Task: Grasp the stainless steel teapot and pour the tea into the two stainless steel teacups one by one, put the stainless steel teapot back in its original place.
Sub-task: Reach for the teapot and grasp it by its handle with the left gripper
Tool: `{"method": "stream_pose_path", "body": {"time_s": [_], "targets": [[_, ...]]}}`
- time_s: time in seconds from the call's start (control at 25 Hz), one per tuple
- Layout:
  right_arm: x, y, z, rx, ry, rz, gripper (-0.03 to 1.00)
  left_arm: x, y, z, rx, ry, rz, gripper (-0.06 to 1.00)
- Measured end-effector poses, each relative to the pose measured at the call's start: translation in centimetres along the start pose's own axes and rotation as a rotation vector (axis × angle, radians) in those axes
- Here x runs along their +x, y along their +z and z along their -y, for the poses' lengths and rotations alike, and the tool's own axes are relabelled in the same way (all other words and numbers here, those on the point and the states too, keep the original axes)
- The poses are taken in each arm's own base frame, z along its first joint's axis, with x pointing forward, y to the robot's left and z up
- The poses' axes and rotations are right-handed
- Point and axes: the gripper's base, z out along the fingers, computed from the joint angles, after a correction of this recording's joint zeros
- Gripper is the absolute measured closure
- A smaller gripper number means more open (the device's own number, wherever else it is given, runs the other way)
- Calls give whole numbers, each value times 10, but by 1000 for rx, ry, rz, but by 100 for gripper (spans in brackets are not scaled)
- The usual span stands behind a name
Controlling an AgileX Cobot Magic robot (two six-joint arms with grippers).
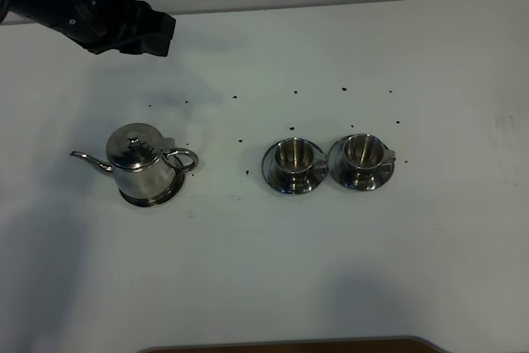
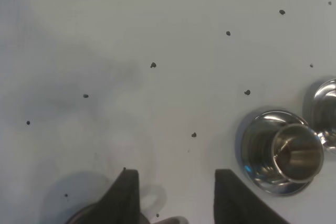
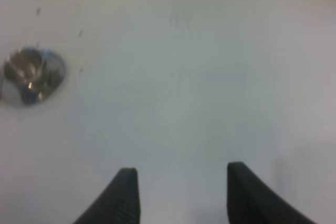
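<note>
On your left gripper point(image 2: 176, 176) the jaws stand parted and empty; the stainless steel teapot point(image 1: 142, 167) sits on its saucer point(image 1: 169, 197) on the worktop point(image 1: 331, 270), apart from them. Your right gripper point(image 3: 181, 174) is parted and empty too.

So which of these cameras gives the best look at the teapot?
The exterior high view: the whole stainless steel teapot shows there, with lid, spout and loop handle. The left wrist view catches only a sliver of it at the picture's edge, beside the left gripper. The right wrist view shows none of it.
</note>
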Motion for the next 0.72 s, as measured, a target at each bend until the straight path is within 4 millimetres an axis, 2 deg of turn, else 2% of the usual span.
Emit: {"method": "stream_pose_path", "body": {"time_s": [0.2, 0.44, 0.72], "targets": [[7, -9, -2, 12, -5, 71, 57, 1, 9, -2, 5, 41, -20, 55], [9, -10, -2, 12, -7, 86, 57, 1, 25, 1, 87, 62, -28, 55], [10, -10, -2, 9, -6, 85, 57, 1, 41, 25, 218, 65, -33, 55]]}}
